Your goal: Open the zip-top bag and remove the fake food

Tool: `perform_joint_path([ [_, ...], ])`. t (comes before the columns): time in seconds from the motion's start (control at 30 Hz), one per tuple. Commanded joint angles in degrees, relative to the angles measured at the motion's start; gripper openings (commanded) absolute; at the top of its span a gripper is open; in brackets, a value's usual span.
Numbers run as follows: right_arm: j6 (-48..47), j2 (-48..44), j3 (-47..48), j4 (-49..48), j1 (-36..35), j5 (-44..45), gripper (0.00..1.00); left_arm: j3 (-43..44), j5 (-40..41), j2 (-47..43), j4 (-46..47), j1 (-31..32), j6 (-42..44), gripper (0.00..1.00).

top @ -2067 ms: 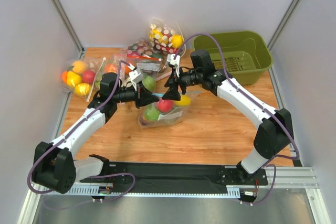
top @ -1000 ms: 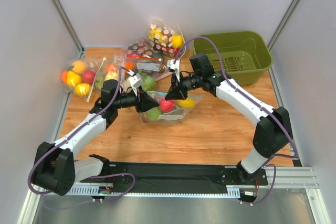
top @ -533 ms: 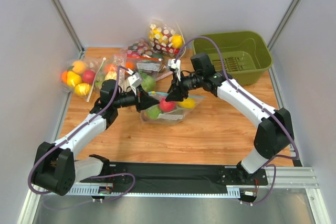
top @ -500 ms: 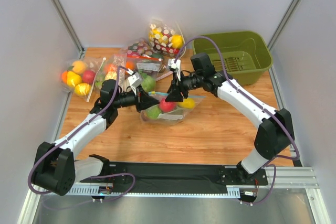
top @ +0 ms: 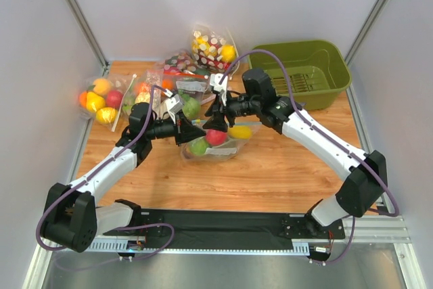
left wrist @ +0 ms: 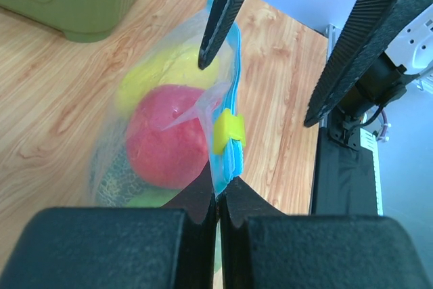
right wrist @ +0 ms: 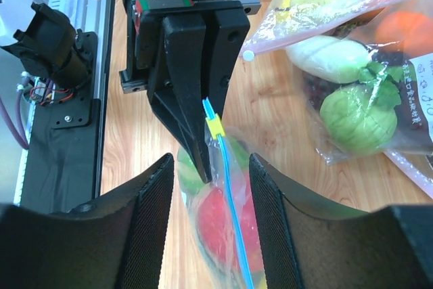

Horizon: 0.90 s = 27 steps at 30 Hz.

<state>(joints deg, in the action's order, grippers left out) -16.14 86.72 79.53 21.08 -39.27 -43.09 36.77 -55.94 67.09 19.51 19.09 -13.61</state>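
Note:
The zip-top bag (top: 223, 145) lies on the wooden table with its teal-blue zipper strip (right wrist: 229, 187) raised on edge. It holds the fake food: a red ball (left wrist: 166, 143), a yellow lemon (top: 240, 131) and a green ball (top: 198, 145). My left gripper (left wrist: 220, 197) is shut on the near end of the strip, just behind the yellow slider (left wrist: 229, 130). My right gripper (right wrist: 210, 164) is open and straddles the strip, touching nothing, with the slider (right wrist: 215, 127) just past its fingertips. In the top view both grippers, left (top: 195, 133) and right (top: 215, 125), meet over the bag's left end.
An olive-green bin (top: 304, 72) stands at the back right. Other bags of fruit lie at the back left (top: 101, 99), one clear with a pink-red zipper (right wrist: 325, 5), and a polka-dot bag (top: 213, 49) sits behind them. A black mat (top: 216, 225) covers the near edge.
The bag, held up earlier, came down onto the table. My left gripper closed on the zipper end. My right gripper opened and shifted left along the strip toward the left gripper.

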Motion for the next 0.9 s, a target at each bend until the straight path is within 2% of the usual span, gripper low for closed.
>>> perform_joint_path([
  [0.0, -1.0, 1.5, 2.7, -2.3, -1.0, 2.0, 0.49, 1.9, -2.5, -0.3, 2.6, 0.2, 0.6, 0.0],
  [0.63, -3.5, 6.5, 7.1, -0.3, -2.7, 0.6, 0.41, 2.5, -3.0, 0.5, 1.1, 0.4, 1.2, 0.0],
  [0.8, -4.4, 7.4, 8.1, 1.8, -2.8, 0.4, 0.33, 2.5, -2.8, 0.1, 0.8, 0.3, 1.5, 0.0],
  [0.87, -4.7, 7.5, 8.2, 2.4, -2.9, 0.1, 0.26, 2.5, -2.7, 0.1, 0.9, 0.3, 1.5, 0.0],
])
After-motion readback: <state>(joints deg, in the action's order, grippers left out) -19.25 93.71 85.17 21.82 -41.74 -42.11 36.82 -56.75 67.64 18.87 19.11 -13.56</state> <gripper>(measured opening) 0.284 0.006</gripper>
